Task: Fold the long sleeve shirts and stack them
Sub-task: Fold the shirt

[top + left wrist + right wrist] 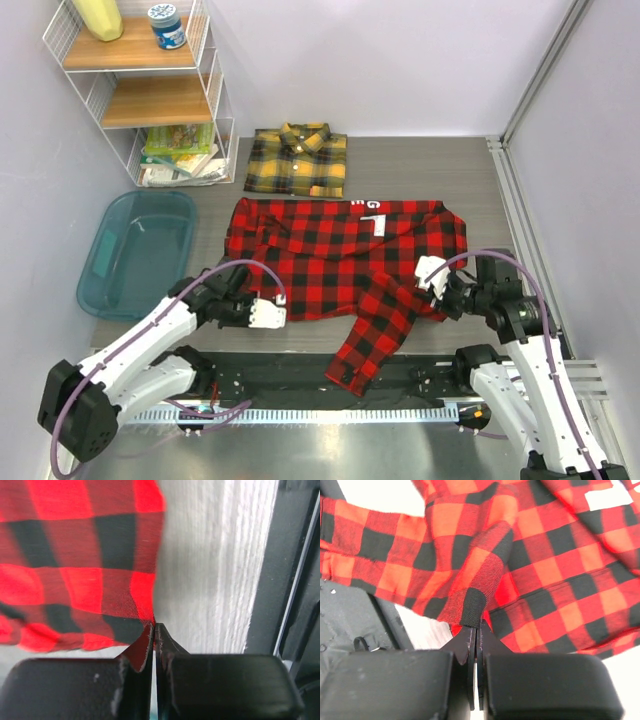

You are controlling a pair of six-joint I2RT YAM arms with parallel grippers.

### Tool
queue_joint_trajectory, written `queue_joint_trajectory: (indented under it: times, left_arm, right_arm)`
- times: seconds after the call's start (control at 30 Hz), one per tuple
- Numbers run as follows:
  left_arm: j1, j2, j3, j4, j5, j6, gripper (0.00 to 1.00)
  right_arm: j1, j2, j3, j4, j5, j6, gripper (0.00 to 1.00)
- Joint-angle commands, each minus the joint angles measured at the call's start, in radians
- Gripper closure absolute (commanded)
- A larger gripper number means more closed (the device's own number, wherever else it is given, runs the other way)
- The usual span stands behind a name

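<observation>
The red-and-black shirt [340, 262] lies spread on the table, with white lettering at its far edge and one sleeve trailing over the near edge. My left gripper [272, 313] is shut on the shirt's near-left hem corner; the left wrist view shows the fabric [75, 570] pinched at the fingertips of that gripper [154, 626]. My right gripper [428, 272] is shut on a raised fold at the shirt's right side. The right wrist view shows that fold [480, 580] running up from the gripper [478, 626]. The yellow-and-black shirt [298, 160] lies folded at the back.
A teal tub [110, 262] sits at the left. A wire shelf [150, 100] with a bottle, a jar and books stands at the back left. A metal frame rail [515, 200] runs along the right. A black mat [290, 375] covers the near edge.
</observation>
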State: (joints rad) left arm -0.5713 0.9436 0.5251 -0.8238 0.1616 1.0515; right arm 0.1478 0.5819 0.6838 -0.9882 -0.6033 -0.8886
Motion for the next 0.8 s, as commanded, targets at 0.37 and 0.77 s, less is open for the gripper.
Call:
queue_joint_trajectory:
  times: [0.37,0.77]
  left_arm:
    - [0.197,0.231,0.392,-0.040,0.130,0.041,1.00]
    - [0.294,0.492,0.547,0.046,0.153,0.047,1.00]
  right_arm:
    - [0.004,0.360,0.318,0.135,0.051,-0.151,0.99]
    - [-0.002,0.664,0.487,0.244,0.062,-0.202,0.99]
